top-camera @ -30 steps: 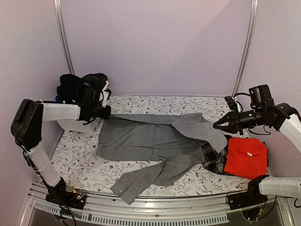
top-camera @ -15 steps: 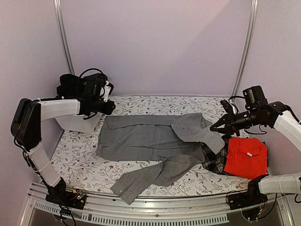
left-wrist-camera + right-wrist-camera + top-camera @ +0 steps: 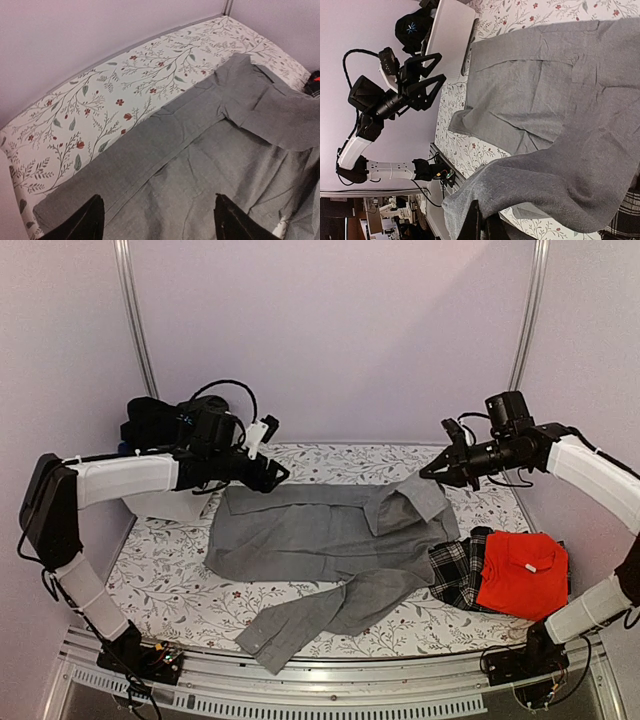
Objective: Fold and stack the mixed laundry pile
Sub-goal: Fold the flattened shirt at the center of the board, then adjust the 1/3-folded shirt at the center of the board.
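Grey shirt [image 3: 320, 535] sprawls across the middle of the floral table [image 3: 170, 570], flattened out for folding, I'd say. The right gripper [image 3: 430, 472] is clenched on its sleeve up at two o'clock, holding it raised, probably to swing it over the body. The left gripper [image 3: 276, 468] hangs spread and empty above the ten o'clock corner, cloth just beneath.

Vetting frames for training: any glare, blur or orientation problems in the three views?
Top external: even, soft light, sharp, no glare on the grey shirt. Left wrist: crisp cloth, its own fingertips dark and underexposed. Right wrist: scene appears turned sideways; cloth nearest the right tool looks soft.
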Robot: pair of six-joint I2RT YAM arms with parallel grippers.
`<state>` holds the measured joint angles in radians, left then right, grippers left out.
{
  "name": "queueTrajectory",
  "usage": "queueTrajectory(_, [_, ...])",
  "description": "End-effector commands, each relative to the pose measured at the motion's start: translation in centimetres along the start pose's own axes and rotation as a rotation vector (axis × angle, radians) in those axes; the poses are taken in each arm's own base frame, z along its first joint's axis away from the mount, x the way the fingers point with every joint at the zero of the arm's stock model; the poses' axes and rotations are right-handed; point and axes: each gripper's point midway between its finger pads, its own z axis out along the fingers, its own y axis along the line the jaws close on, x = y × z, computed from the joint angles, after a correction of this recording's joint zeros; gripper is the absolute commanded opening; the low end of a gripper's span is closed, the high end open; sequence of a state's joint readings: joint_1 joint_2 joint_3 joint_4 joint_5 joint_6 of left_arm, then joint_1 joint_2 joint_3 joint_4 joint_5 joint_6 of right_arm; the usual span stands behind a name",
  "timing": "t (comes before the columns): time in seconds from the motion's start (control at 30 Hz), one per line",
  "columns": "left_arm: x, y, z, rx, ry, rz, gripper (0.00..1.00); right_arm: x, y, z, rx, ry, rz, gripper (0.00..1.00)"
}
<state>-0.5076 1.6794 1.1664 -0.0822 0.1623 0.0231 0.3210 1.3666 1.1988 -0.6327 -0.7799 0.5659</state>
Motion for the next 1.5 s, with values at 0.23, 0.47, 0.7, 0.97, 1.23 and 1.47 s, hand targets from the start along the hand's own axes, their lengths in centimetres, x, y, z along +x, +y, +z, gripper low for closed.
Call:
queueTrajectory(0.23, [-7.3,-16.2,-7.1,0.166,-0.359,0.432,0.86,-2.7,1.4,6.5,-0.120,0.109,0.043,0.00])
queueTrajectory(0.47, [-6.3,-16.9,-7.9,0.132,-0.385,0.441,0.87,-0.3,3.0,11.1,-0.148,0.300,0.027,0.03])
queueTrajectory(0.7, [-3.8,-17.1,-7.5,0.188,-0.302,0.397,0.86,0.9,1.7,12.0,-0.163,0.348,-0.013,0.61])
queueTrajectory(0.97, [-0.4,-18.7,-5.6,0.340,-0.131,0.202,0.90,-3.2,-2.0,9.3,-0.039,0.184,-0.083,0.74])
queueTrajectory(1.23, [3.0,-19.7,-5.2,0.392,-0.008,-0.061,0.97,-3.0,-1.0,9.8,-0.018,0.165,-0.340,0.77])
queueTrajectory(1.47, [4.0,-15.4,-6.1,0.307,-0.054,-0.207,0.98,0.2,1.3,14.5,0.106,0.250,-0.787,0.84])
